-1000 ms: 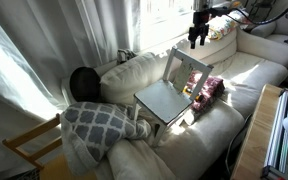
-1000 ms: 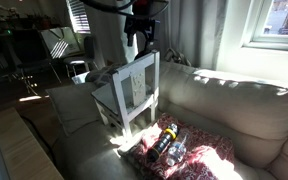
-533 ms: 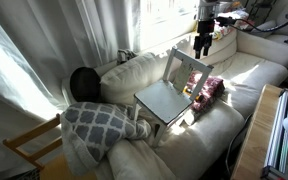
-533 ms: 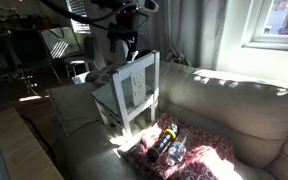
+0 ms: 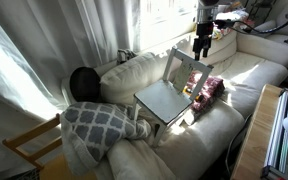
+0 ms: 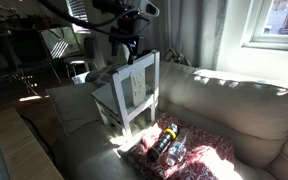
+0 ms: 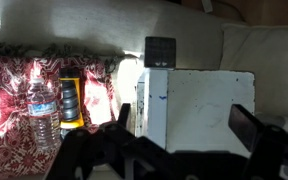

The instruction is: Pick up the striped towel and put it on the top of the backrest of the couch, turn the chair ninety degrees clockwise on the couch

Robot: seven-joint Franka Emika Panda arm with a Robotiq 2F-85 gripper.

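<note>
Hovering just above the top rail of one small pale chair (image 5: pixel 166 98) is the robot's single gripper (image 5: pixel 201 46), its two dark fingers (image 7: pixel 124 118) spread wide and holding nothing. Whether they touch the rail cannot be told. The chair stands upright on the seat cushions of one large cream couch (image 5: pixel 249 65), with its flat square seat towards the far arm and its open frame back towards the other end of the couch (image 5: pixel 134 72).

In the wrist view the gripper (image 7: pixel 184 112) looks down on the chair (image 7: pixel 199 105), which fills the space between the two spread fingers. In an exterior view from the couch's other end, the chair (image 6: pixel 134 88) sits below the gripper (image 6: pixel 127 52).

Beside the chair, one red patterned cloth (image 7: pixel 9 85) lies on the couch seat. Two bottles rest on it side by side: one clear water bottle (image 7: pixel 42 108) and one darker bottle with a yellow band (image 7: pixel 71 102).

At the far arm of the couch lie one grey-and-white lattice cushion (image 5: pixel 96 125) and one round black cushion (image 5: pixel 82 82). One yellow wooden chair (image 5: pixel 29 150) stands on the floor next to that arm.

The striped towel cannot be made out in any view
</note>
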